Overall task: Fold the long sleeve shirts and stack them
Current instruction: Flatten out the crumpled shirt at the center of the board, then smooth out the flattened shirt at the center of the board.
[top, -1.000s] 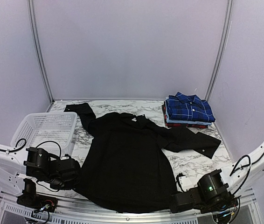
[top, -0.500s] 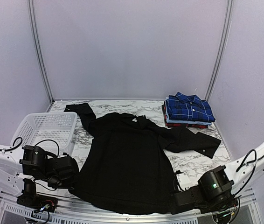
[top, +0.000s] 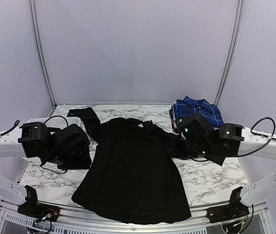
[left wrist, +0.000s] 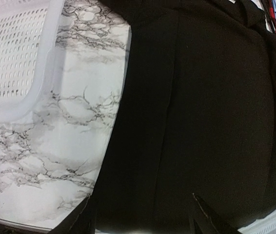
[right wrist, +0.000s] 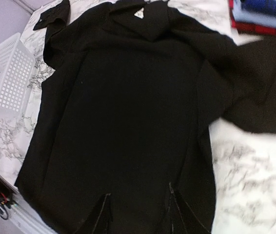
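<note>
**Q:** Where does the task's garment lie?

**A:** The plain black cloth long sleeve shirt point(top: 133, 175) is spread flat at the centre of the white marble-patterned counter point(top: 211, 175), with its collar toward 12 o'clock and its hem toward 6 o'clock. One sleeve runs out toward 11 o'clock. The other lies toward 3 o'clock, partly hidden by the right arm point(top: 269, 146). A folded stack of shirts point(top: 200, 108), blue plaid uppermost with light blue and red beneath, sits at 1 o'clock, near that sleeve.

**Q:** How is the left arm point(top: 1, 148) posed?

**A:** It reaches in from 9 o'clock, raised off the counter. Its wrist is above the strip between the white plastic mesh basket point(left wrist: 43, 63) and the shirt's 9 o'clock edge. The left fingers point(top: 79, 158) point downward. The wrist view shows them spread wide with nothing between them, and the shirt's body and side edge below.

**Q:** And the right arm?

**A:** It reaches in from 3 o'clock with the forearm roughly level and the wrist above the shirt's shoulder on the 3 o'clock side. The right fingers point(top: 176, 146) point toward 9 o'clock and downward. Their wrist view shows them parted and empty over the shirt's body. Whether either pair touches the cloth cannot be told.
</note>
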`<state>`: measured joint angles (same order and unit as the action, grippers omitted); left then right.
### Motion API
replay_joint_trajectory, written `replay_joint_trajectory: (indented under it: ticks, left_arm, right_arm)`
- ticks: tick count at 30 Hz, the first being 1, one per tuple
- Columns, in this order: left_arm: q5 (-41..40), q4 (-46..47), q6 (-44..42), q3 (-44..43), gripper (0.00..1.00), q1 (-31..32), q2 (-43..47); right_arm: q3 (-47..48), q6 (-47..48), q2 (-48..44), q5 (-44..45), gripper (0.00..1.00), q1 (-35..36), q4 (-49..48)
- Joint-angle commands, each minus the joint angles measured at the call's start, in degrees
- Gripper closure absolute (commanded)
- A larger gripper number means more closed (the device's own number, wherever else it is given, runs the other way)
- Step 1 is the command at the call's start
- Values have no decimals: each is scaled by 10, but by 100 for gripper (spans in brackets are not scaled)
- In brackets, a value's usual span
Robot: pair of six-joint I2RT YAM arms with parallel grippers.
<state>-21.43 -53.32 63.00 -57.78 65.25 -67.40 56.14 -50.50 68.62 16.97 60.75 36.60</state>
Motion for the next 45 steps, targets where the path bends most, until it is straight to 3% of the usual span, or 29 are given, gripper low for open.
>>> replay_joint_trajectory:
  ticks: [1,4,8,14,21,29,35,45]
  left_arm:
    - [26,72,-107,-33,39,-44,-75]
    - [61,138,-142,-52,44,-70,-134]
    - [87,188,-181,-86,46,-97,-223]
    - [130,247,-217,-113,49,-127,-308]
    - [147,273,-246,-122,50,-149,-364]
    - [143,275,-256,-105,51,-151,-396]
    - [141,275,-254,-84,52,-151,-402]
    - [144,275,-244,-55,52,-151,-357]
  right_arm:
    - [35,165,90,-129,74,-116,-184]
    - [72,198,180,-173,84,-186,-232]
    - [126,228,304,-210,88,-236,-273]
    - [206,254,442,-217,91,-264,-288]
    - [279,262,542,-230,91,-280,-300]
    - [336,253,585,-256,89,-319,-326]
    - [483,241,672,-304,85,-352,-300]
    - [582,258,739,-307,76,-370,-255]
